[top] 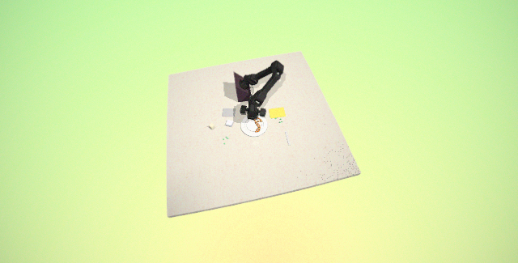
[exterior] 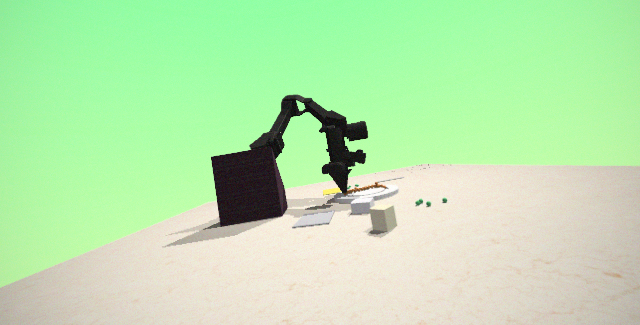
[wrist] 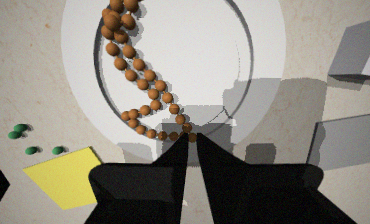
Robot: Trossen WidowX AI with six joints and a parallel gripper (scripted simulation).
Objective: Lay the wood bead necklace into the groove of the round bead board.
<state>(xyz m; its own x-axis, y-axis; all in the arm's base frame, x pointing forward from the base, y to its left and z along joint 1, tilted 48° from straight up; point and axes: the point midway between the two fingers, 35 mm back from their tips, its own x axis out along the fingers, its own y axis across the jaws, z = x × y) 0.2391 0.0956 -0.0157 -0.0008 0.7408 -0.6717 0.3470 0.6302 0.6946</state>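
The wood bead necklace (wrist: 136, 75) (top: 258, 125) (exterior: 366, 187) is a string of brown beads lying in a loose double line across the round white bead board (wrist: 196, 45) (top: 249, 129) (exterior: 382, 190). The board has a thin dark circular groove (wrist: 250, 55). My gripper (wrist: 192, 136) (exterior: 344, 188) is down at the board's near edge and is shut on the near end of the necklace. The far end of the necklace runs out of the wrist view at the top.
A yellow flat square (wrist: 63, 175) (top: 277, 112) and small green beads (wrist: 31, 145) (exterior: 428, 202) lie left of the board in the wrist view. Grey blocks (wrist: 358, 50) (wrist: 346, 140) lie to the right in that view. A dark purple box (exterior: 247, 185) (top: 241, 86) stands by the arm's base. A cream cube (exterior: 383, 217) sits nearby.
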